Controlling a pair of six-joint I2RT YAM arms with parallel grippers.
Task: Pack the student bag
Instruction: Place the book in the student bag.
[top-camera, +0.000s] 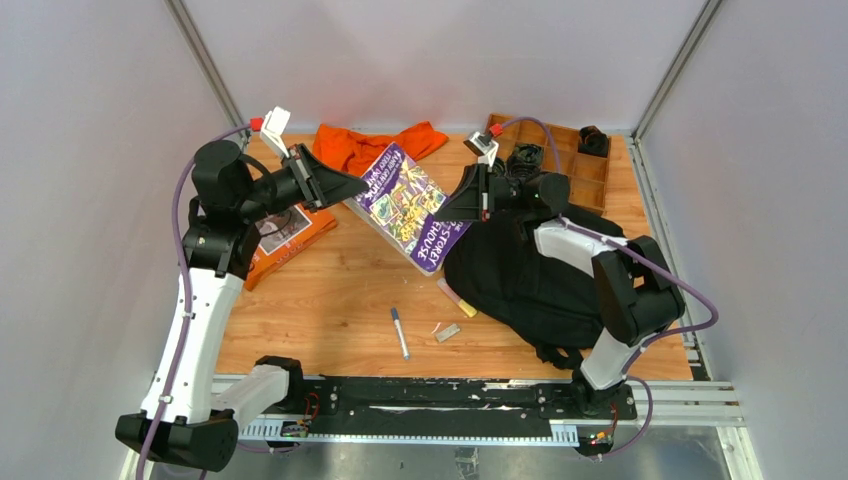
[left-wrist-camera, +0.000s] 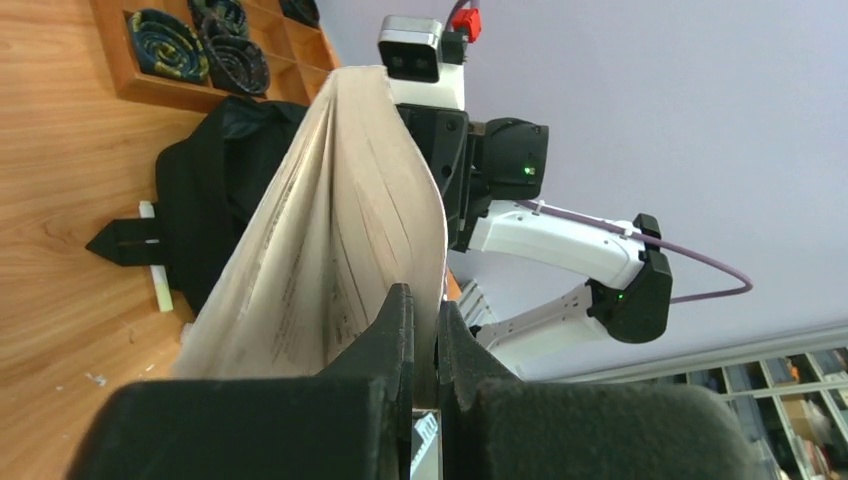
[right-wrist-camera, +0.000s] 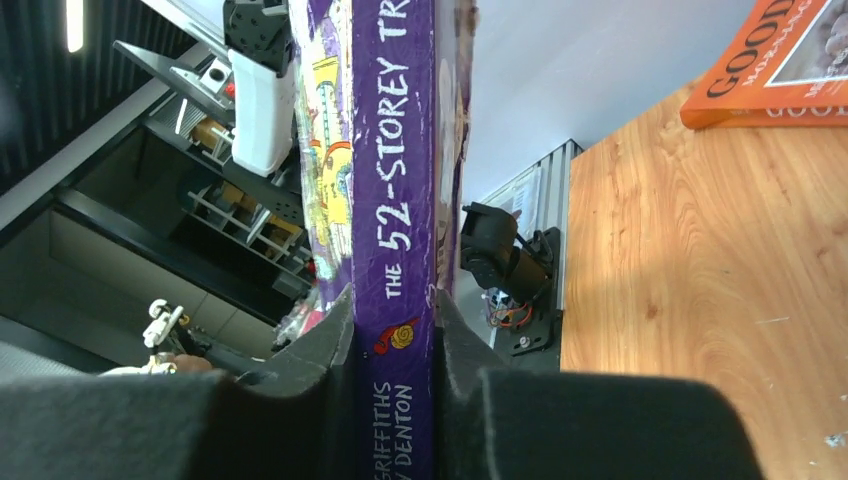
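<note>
A purple storybook (top-camera: 410, 205) hangs tilted above the table between both arms. My left gripper (top-camera: 355, 187) is shut on its far-left edge; in the left wrist view the jaws pinch a thin part of the book beside the fanned pages (left-wrist-camera: 330, 240), gripper (left-wrist-camera: 425, 310). My right gripper (top-camera: 447, 207) is shut on the book's spine (right-wrist-camera: 395, 200), its jaws flat against both sides, gripper (right-wrist-camera: 395, 320). The student bag (top-camera: 530, 280), a black backpack, lies slumped on the table's right half under the right arm, also showing in the left wrist view as the bag (left-wrist-camera: 205, 200).
An orange book (top-camera: 285, 235) lies at the left, an orange cloth (top-camera: 370, 145) at the back. A wooden compartment tray (top-camera: 575, 155) sits back right. A marker (top-camera: 400, 332), a small eraser (top-camera: 448, 332) and a highlighter (top-camera: 458, 298) lie near the front.
</note>
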